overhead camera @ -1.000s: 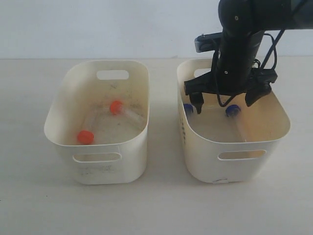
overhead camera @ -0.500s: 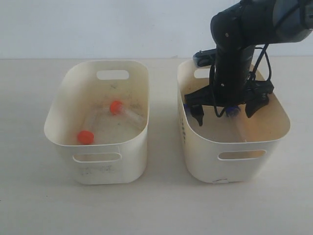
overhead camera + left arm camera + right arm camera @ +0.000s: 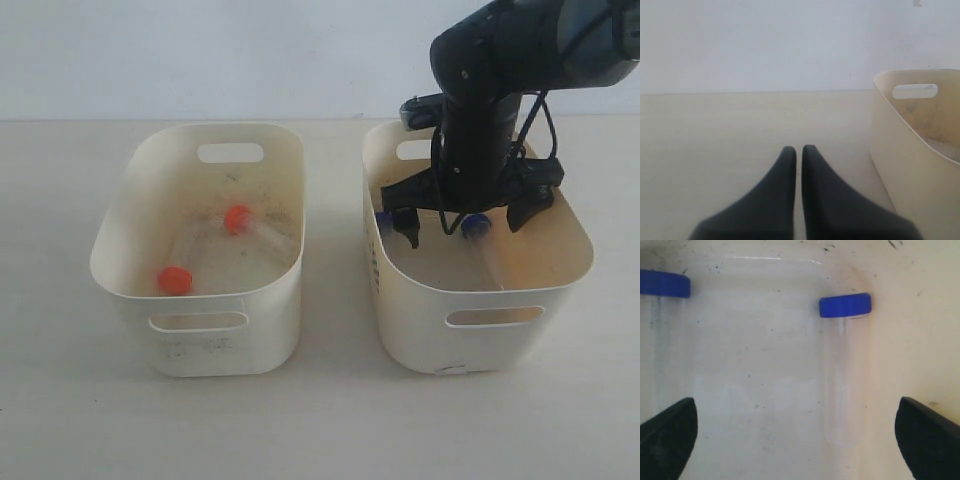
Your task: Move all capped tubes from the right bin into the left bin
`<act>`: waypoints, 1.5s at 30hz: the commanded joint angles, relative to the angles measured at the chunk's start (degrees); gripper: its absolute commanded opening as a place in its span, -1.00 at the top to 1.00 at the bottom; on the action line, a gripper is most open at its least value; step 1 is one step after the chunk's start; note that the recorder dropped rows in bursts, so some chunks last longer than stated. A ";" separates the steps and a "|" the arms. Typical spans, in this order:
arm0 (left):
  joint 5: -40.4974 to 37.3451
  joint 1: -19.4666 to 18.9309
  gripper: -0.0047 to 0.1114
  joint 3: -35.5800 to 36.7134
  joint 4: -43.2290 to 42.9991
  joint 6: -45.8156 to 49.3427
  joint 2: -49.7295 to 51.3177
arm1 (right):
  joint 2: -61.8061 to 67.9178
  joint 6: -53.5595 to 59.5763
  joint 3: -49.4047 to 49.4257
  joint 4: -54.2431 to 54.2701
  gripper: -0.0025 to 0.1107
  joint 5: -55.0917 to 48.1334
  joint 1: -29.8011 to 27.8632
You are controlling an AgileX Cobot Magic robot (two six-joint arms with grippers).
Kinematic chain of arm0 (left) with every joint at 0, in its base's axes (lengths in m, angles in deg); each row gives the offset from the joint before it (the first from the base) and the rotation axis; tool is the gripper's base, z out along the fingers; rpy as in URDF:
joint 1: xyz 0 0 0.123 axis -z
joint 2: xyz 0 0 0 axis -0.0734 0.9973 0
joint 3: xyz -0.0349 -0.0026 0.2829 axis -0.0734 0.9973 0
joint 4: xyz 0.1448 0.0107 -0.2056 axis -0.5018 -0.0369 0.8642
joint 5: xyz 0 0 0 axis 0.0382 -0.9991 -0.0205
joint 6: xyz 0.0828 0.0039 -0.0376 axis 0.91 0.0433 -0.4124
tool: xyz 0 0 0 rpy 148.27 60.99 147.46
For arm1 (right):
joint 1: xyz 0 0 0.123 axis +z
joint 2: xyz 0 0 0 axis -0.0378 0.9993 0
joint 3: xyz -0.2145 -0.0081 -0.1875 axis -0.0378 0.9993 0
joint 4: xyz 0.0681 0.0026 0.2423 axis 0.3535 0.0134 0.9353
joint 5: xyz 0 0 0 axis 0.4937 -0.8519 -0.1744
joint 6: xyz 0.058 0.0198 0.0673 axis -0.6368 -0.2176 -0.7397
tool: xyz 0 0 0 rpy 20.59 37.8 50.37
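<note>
In the exterior view the right bin [image 3: 480, 335], a cream-white rounded plastic tub with oval handle slots, stands on a pale beige table [image 3: 330, 420]. The left bin [image 3: 225, 345], a matching cream tub with dark specks inside, sits beside it, a bare strip of table between their walls. The black right gripper [image 3: 467, 226] hangs inside the right bin, below its rim, jaws spread wide and grasping nothing, each finger short of the nearest wall. One clear plastic blue-capped tube [image 3: 477, 227] lies on the right bin's floor between the fingers, largely in view below the arm. A second blue-capped tube [image 3: 383, 222] lies by the wall facing the left bin. Two clear orange-capped tubes [image 3: 237, 219] lie outside the right bin, in the left bin. Only the left wrist view shows the black left gripper [image 3: 799, 150]. Its tapered fingers are clenched to a hairline gap, holding nothing, over open table beside the left bin's far wall, away from the right bin. The right wrist view bares the right bin's yellowish floor, which the arm partly hides from the exterior camera. There the first tube lies full-length between the parted fingertips, nearer one of them, touching neither. The second tube lies in line with the other fingertip.
</note>
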 commanded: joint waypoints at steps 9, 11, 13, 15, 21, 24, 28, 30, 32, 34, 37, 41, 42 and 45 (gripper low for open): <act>0.26 -0.02 0.84 -0.21 0.36 -0.54 0.03 | 4.56 -0.77 0.00 -0.27 -0.90 -1.77 -0.12; 0.26 -0.02 0.84 -0.21 0.36 -0.54 0.03 | 5.18 -0.77 0.00 -0.17 -0.90 -1.86 -0.12; 0.26 -0.02 0.84 -0.21 0.36 -0.54 0.03 | 5.50 -0.88 0.00 -0.17 -0.90 -1.70 -0.12; 0.26 -0.02 0.84 -0.21 0.36 -0.54 0.03 | 5.57 -0.88 0.00 -0.17 -0.90 -1.70 -0.12; 0.26 -0.02 0.84 -0.21 0.36 -0.54 0.03 | 5.52 -0.99 0.00 -0.07 -0.90 -0.56 -0.12; 0.26 -0.02 0.84 -0.21 0.36 -0.54 0.03 | 5.52 -1.51 0.00 -0.07 -0.90 -0.45 -0.12; 0.26 -0.02 0.84 -0.21 0.36 -0.54 0.03 | 6.27 -1.47 0.00 -0.07 -0.90 -0.48 -0.12; 0.26 -0.02 0.84 -0.21 0.36 -0.54 0.03 | 7.87 -1.36 0.00 0.06 -0.90 -2.08 -0.12; 0.26 -0.02 0.84 -0.21 0.36 -0.54 0.03 | 9.68 -1.25 0.00 0.06 -0.90 -3.71 -0.12; 0.26 -0.02 0.84 -0.21 0.36 -0.54 0.03 | 9.80 -1.25 0.00 0.23 -0.90 -3.82 -0.12; 0.26 -0.02 0.84 -0.21 0.36 -0.54 0.03 | 9.80 -1.25 0.00 0.69 -0.90 -3.82 -0.12; 0.26 -0.02 0.84 -0.21 0.36 -0.54 0.03 | 9.80 -1.36 0.00 1.77 -0.90 -4.12 -0.12; 0.26 -0.02 0.84 -0.21 0.36 -0.54 0.03 | 9.80 -1.36 0.00 2.15 -0.90 -4.25 -0.12; 0.26 -0.02 0.84 -0.21 0.36 -0.54 0.03 | 9.80 -1.71 0.00 2.81 -0.90 -4.09 -0.12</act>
